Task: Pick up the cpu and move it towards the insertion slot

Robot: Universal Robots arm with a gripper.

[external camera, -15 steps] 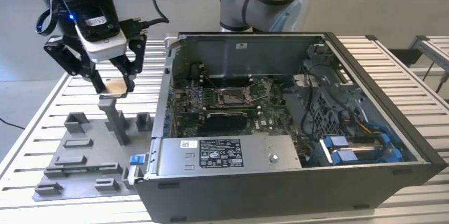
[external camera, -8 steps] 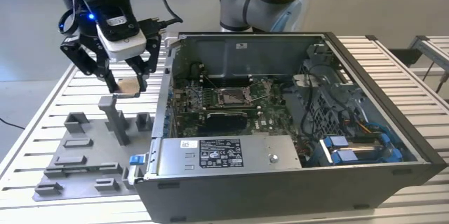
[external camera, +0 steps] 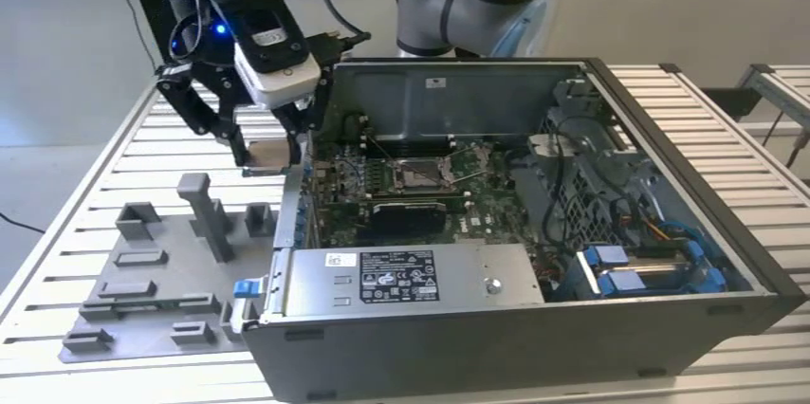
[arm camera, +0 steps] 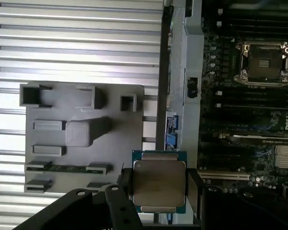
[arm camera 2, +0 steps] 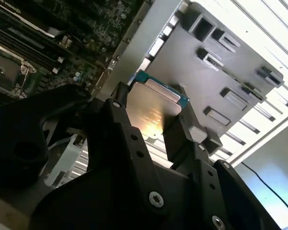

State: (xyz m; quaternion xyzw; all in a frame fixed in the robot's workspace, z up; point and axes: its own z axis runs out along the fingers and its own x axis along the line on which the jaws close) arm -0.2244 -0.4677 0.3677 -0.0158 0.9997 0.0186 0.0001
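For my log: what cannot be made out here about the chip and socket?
Second wrist view: the black hand hides part of the flat square silvery cpu; the picture's edge cuts the square metal-framed insertion slot.
Exterior view: the slot's dark centre is too small for detail.

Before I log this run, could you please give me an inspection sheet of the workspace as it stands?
Surface: slatted metal table bearing an open computer case and a grey fixture plate.
Job's things: the cpu is lifted off the table, just outside the case wall on the exterior view's left; the insertion slot sits inside the case with a dark centre, well apart from the cpu.
Clutter: raised blocks on the fixture plate; nothing loose seen.
Grippers: gripper shut on the cpu, fingers on two opposite edges.
Cables: black cable by the arm; coloured wiring inside the case.
Surroundings: grey floor; another slatted table on the exterior view's right.
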